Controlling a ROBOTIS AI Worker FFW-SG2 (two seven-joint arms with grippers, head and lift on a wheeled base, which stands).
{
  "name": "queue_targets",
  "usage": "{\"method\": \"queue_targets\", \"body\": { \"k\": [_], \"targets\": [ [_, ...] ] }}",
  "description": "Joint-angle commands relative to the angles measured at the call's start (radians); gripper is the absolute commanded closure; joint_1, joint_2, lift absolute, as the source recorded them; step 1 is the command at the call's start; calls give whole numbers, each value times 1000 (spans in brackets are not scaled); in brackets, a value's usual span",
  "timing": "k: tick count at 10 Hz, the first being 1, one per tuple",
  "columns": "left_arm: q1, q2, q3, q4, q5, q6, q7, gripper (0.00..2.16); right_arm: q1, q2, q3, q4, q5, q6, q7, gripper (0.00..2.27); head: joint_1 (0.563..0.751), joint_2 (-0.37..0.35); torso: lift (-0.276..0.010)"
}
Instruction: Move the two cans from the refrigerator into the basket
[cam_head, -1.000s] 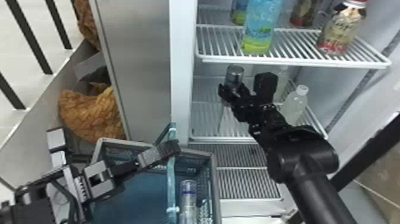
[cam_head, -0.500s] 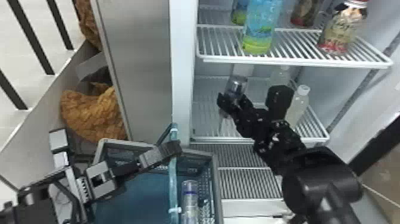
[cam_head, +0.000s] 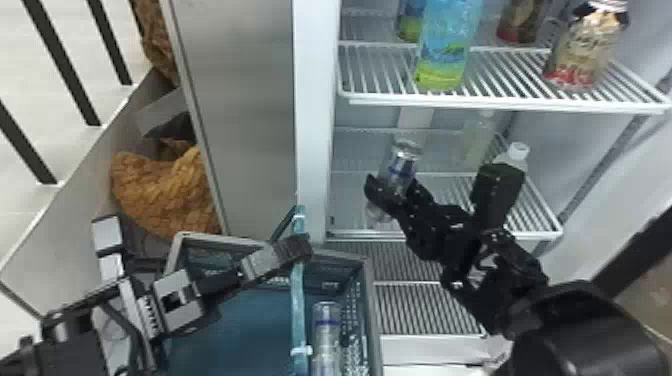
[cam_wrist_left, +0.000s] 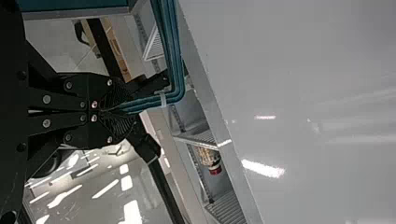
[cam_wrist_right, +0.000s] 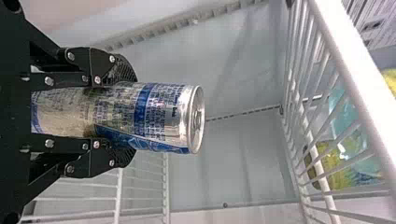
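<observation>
Head view: in the right half of the frame, the right hand (cam_head: 396, 189) pinched a can (cam_head: 403, 156) tilted slightly off upright. Its lower part was masked by the black fingers; right wrist view showed both fingers against its sides, tab end clear, base end obscured near the palm. Second can (cam_head: 326, 332) was inside the basket (cam_head: 372, 312), bottom centre, its lower end cut off by the frame. The basket's near side was also cut off. Left hand (cam_head: 295, 248), lower left, was pressed together on the basket handle (cam_head: 298, 310); the grip was hard to read there but plain in left wrist view. A white-capped bottle (cam_head: 517, 154) was partly covered by the right arm; the bottle behind it was faint.

Edges: the upper wire shelf (cam_head: 500, 104) projected above the held can, with a gap between in the frame. The white refrigerator frame (cam_head: 312, 125) stood to the left, open room between. The lower wire shelf (cam_head: 537, 234) had its front edge below the fingertips. Depth clearance could not be judged.
</observation>
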Motion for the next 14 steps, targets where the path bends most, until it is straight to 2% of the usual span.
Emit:
{"method": "queue_targets", "body": {
  "k": [1,6,10,11,13,14],
  "targets": [
    [0,0,-2,0,1,0,0,1210,50,-14,-2,-77,-37,41,4,1279,695,-64,-219],
    [3,0,-2,0,7,-3,0,1210,229,-38,8,-270,-150,132,48,1279,695,-13,-219],
    [5,0,-4,0,13,-5,0,1210,258,-35,74,-229,-192,154,104,1277,695,48,-219],
    [5,0,-4,0,11,-5,0,1210,256,-29,82,-212,-200,154,113,1122,695,65,-219],
    [10,-1,-4,0,13,-5,0,1210,244,-15,80,-170,-226,171,137,358,695,85,-219],
    [10,-1,-4,0,13,-5,0,1210,249,-9,66,-170,-224,169,140,116,695,91,-219]
  ]
}}
